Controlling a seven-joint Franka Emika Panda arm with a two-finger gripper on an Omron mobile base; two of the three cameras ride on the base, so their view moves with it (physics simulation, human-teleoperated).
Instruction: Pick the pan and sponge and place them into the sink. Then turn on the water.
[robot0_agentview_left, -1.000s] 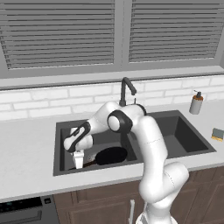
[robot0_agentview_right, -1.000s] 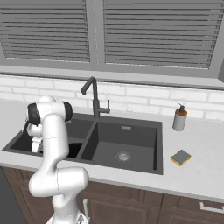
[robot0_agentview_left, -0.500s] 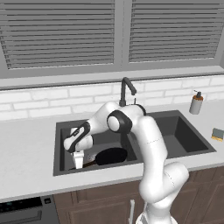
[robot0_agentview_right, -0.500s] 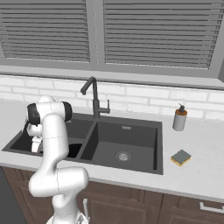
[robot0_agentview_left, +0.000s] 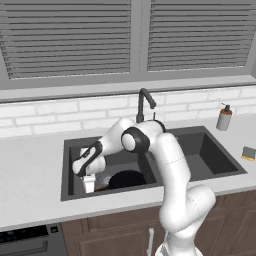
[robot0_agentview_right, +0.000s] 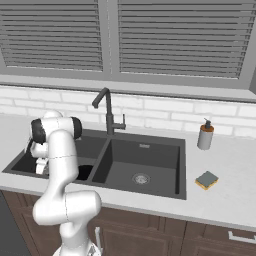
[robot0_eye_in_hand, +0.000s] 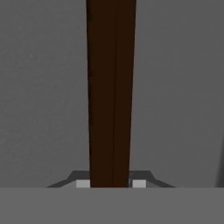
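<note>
One pan (robot0_agentview_left: 126, 178) is lying flat in the left basin of the sink (robot0_agentview_left: 210, 159), handle pointing left toward the gripper (robot0_agentview_left: 89, 184), whose fingers are flanking it, easing slightly from their earlier clamp.

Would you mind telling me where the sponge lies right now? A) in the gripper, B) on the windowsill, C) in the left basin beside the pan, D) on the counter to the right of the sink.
D: the sponge rests on the counter, right of the sink.
</note>
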